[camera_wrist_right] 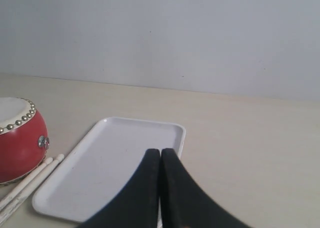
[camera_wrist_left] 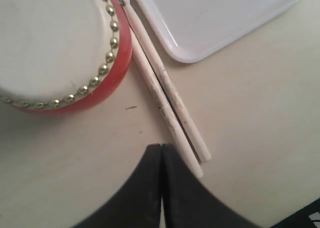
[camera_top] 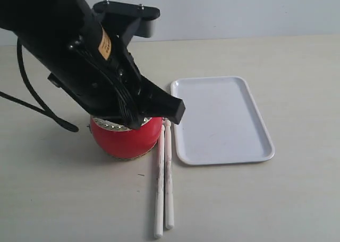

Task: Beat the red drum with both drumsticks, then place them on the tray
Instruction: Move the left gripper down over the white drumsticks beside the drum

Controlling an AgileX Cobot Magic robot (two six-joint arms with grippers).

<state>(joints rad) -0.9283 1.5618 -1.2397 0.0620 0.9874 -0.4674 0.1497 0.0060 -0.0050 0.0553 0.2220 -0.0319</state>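
Observation:
The red drum (camera_top: 125, 140) stands on the table with its cream skin (camera_wrist_left: 47, 38) up. Both drumsticks (camera_top: 164, 178) lie side by side on the table between the drum and the white tray (camera_top: 220, 120), which holds nothing. My left gripper (camera_top: 178, 113) hangs above the drum's right edge and the sticks' far ends, shut and holding nothing; in its wrist view its tips (camera_wrist_left: 161, 147) sit just beside the sticks' (camera_wrist_left: 165, 95) near ends. My right gripper (camera_wrist_right: 160, 151) is shut and empty, facing the tray (camera_wrist_right: 100, 173), and is outside the exterior view.
The left arm's black body and cables (camera_top: 79, 56) cover the drum's top and the table's back left. A pale wall (camera_wrist_right: 160, 38) runs behind the table. The drum (camera_wrist_right: 20, 138) and sticks (camera_wrist_right: 30, 180) lie left of the tray in the right wrist view.

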